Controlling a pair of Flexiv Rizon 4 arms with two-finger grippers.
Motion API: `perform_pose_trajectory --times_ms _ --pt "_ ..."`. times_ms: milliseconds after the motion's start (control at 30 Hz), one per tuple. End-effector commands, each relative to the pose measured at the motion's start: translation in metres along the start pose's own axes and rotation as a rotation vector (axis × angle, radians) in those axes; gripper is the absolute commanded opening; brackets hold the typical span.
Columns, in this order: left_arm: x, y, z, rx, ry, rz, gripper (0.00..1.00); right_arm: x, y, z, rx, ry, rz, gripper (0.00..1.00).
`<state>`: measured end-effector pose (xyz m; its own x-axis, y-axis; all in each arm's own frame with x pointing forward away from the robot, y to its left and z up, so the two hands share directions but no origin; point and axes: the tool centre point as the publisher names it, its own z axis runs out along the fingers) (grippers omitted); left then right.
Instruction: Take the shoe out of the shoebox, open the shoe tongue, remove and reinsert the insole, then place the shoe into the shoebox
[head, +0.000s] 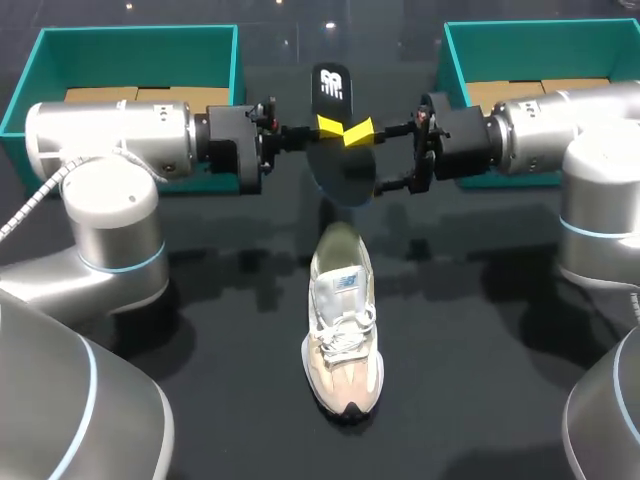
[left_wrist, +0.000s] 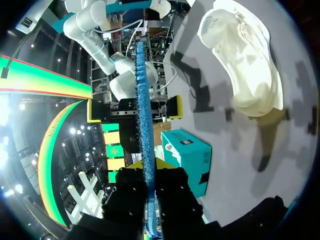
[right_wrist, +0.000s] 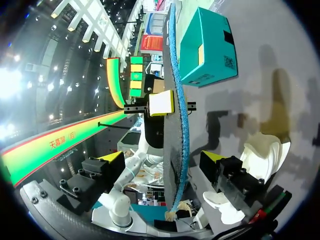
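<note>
The black insole (head: 335, 120) with a blue edge is held upright above the table at the middle back. My left gripper (head: 328, 126) is shut on it; in the left wrist view the insole (left_wrist: 145, 100) runs edge-on out from between its fingers (left_wrist: 150, 170). My right gripper (head: 372, 157) stands open around the insole from the other side, its yellow tips (right_wrist: 164, 162) well apart from the insole (right_wrist: 177, 125). The beige and white shoe (head: 342, 330) lies on the table in front of both grippers, toe toward the front edge.
A teal shoebox (head: 130, 50) stands at the back left behind my left arm, and a second teal shoebox (head: 540, 45) at the back right behind my right arm. The black table (head: 480, 350) spreads around the shoe.
</note>
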<state>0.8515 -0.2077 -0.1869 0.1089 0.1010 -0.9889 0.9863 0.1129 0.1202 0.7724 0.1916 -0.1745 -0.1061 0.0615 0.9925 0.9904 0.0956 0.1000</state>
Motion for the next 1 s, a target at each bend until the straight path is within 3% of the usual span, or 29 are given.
perform_pose_trajectory --times_ms 33,200,333,433,800,1000 --pt "0.003 0.001 0.009 -0.004 -0.006 0.005 0.0 -0.001 0.003 0.006 -0.003 -0.001 -0.002 0.99" --pt "0.004 0.001 0.012 0.009 -0.015 0.008 0.0 -0.003 0.006 0.008 -0.013 0.0 -0.002 0.85" --pt "0.004 0.002 0.014 0.014 -0.019 0.01 0.0 -0.006 0.008 0.008 -0.013 0.008 -0.001 0.6" --pt "0.005 0.002 0.014 0.014 -0.024 0.013 0.0 -0.007 0.009 0.007 -0.016 0.013 0.002 0.5" --pt "0.005 -0.003 0.014 0.026 -0.039 0.024 0.0 -0.011 0.014 0.006 -0.043 0.031 0.01 0.46" --pt "0.005 -0.004 0.013 0.024 -0.04 0.027 0.0 -0.012 0.015 0.007 -0.045 0.037 0.012 0.27"
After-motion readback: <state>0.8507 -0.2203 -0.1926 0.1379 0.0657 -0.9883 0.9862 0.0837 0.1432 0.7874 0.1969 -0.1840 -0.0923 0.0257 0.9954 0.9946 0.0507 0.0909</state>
